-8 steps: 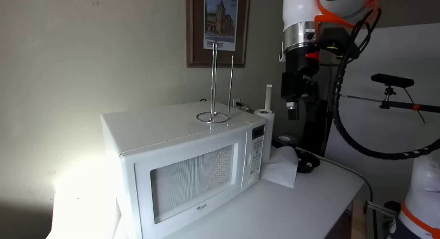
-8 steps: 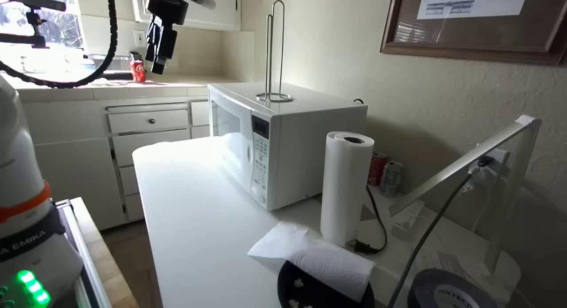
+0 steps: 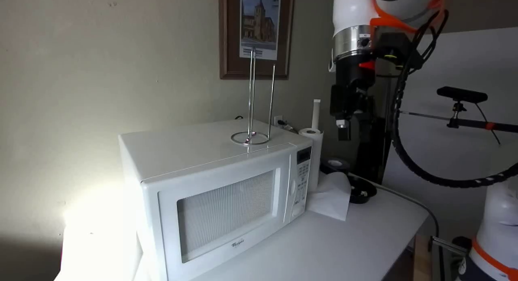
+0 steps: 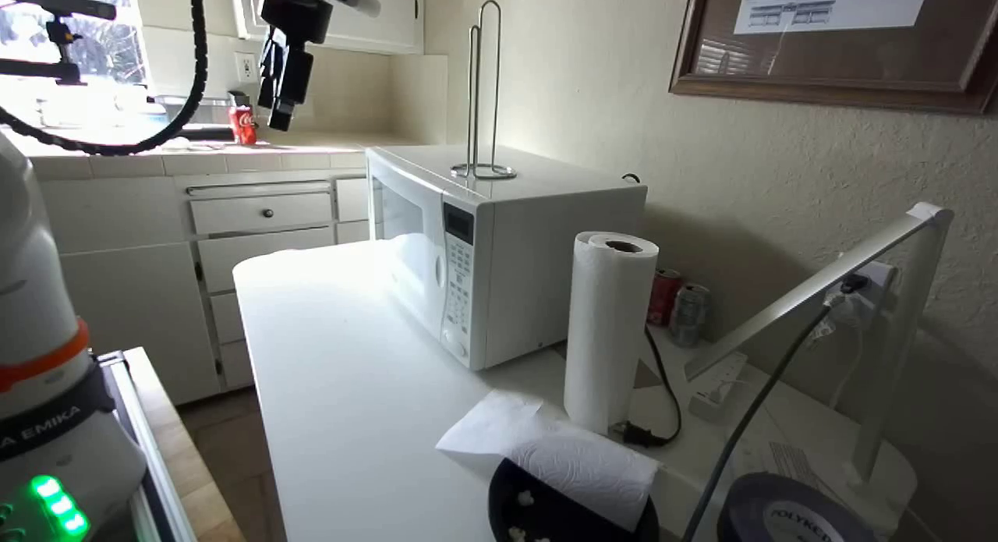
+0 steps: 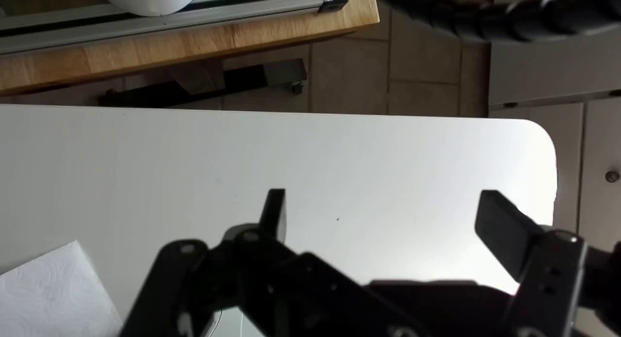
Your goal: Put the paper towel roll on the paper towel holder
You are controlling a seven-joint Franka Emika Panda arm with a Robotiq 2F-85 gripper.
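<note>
By the look of it, the whole job lies ahead

Leftmost in an exterior view, the gripper [image 4: 274, 115] hangs in the air, touching nothing; in the wrist view its fingers [image 5: 502, 228] stand spread, with nothing between them. To its right, the paper towel holder [image 4: 472, 97] stands upright on the microwave [image 4: 514, 253], its rods bare, so it seems ready to receive. Farther right, the paper towel roll [image 4: 610, 335] stands on end on the white table [image 4: 343, 331], just beside the microwave, the hole in its core facing up. Nothing counts as done, I would judge, beyond the holder being in place. Left to do: reach the roll, grip it, lift it above the microwave, slip the core over the central rod, lower and let go.
</note>
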